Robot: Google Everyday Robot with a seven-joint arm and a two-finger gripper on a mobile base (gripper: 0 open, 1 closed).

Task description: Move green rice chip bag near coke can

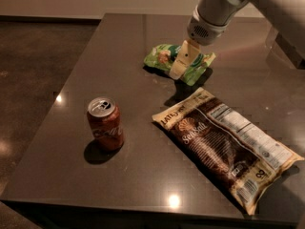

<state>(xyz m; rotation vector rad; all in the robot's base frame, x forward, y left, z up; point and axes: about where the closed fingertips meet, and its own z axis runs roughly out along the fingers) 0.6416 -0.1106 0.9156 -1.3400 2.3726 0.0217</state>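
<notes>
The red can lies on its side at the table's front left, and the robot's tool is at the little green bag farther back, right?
Not quite. The camera view shows the coke can standing upright, silver top up. The rest holds: the tool is at the green rice chip bag farther back.

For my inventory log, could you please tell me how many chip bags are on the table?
2. The green rice chip bag lies at the far side, under the gripper; the large brown chip bag lies near right. None seems hidden.
</notes>
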